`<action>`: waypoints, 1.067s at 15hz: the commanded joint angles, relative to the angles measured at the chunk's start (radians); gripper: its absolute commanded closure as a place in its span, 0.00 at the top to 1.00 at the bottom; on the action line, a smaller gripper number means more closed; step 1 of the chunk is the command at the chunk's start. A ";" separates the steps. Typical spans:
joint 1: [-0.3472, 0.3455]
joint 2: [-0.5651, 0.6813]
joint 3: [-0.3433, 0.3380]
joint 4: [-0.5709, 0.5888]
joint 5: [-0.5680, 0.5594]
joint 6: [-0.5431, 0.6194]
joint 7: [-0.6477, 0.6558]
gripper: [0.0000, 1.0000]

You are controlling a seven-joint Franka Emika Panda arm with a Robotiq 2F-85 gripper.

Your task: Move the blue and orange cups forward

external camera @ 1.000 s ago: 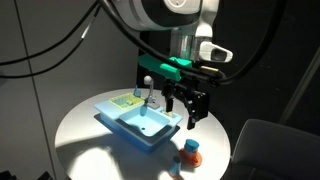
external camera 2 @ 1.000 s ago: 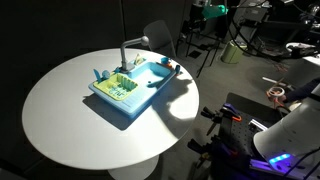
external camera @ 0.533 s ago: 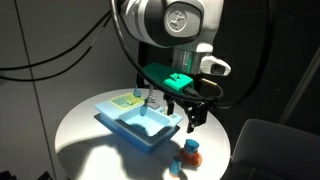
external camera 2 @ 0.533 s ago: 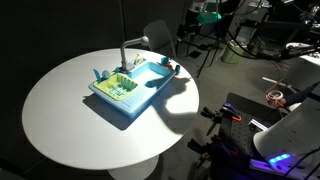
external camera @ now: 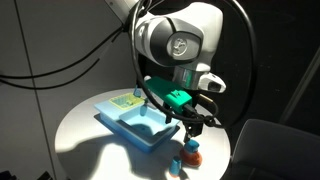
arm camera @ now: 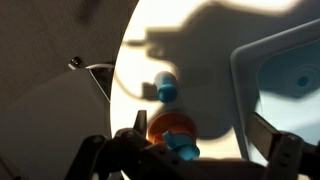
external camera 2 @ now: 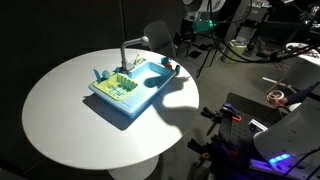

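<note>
Hovering wide-jawed gripper [external camera: 190,128] above orange cup [external camera: 193,157]

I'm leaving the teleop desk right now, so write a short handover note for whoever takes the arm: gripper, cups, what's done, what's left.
Gripper: open and empty, hanging just above the cups.
Orange cup and blue cup: close together on the white table, beside the toy sink and outside it. In the wrist view the orange cup sits between the spread fingers.
Done: gripper lined up over the cups; neither is gripped.
Left: grasp each cup and move it forward.
</note>
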 commanded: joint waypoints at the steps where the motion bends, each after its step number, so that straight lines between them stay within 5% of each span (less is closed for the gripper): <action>1: -0.016 0.007 0.015 0.007 -0.007 -0.003 0.005 1.00; 16: 0.015 -0.025 0.016 -0.021 -0.084 0.049 0.067 1.00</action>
